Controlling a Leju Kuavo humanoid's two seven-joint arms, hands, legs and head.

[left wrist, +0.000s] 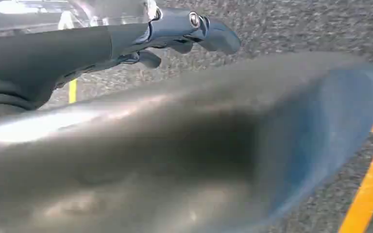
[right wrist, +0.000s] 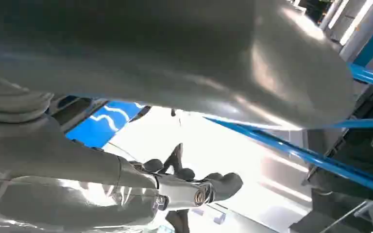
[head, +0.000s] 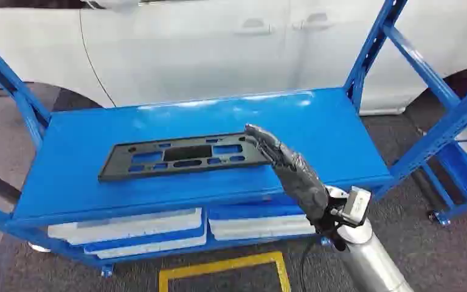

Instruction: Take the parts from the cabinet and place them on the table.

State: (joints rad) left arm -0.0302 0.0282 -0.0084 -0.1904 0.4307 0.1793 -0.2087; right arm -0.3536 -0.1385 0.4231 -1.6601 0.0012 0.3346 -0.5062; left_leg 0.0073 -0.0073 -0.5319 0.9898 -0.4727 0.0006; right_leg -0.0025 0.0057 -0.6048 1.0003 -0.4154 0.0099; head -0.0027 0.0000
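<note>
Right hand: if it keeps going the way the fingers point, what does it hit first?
Likely the black plate. The right hand points up-left across the blue shelf, fingertips at the plate's right end; whether they already touch it is unclear.

- Behind the rack, a white car [head: 207, 48], two door handles [head: 253, 26] on its side.
- Underfoot, grey speckled carpet [head: 401, 213] marked with yellow floor tape [head: 225, 267].
- On the lower level, under the blue top, white foam blocks [head: 127, 228] lay side by side.
- At far right, another blue rack frame [head: 462, 164], partly cut off.
</note>
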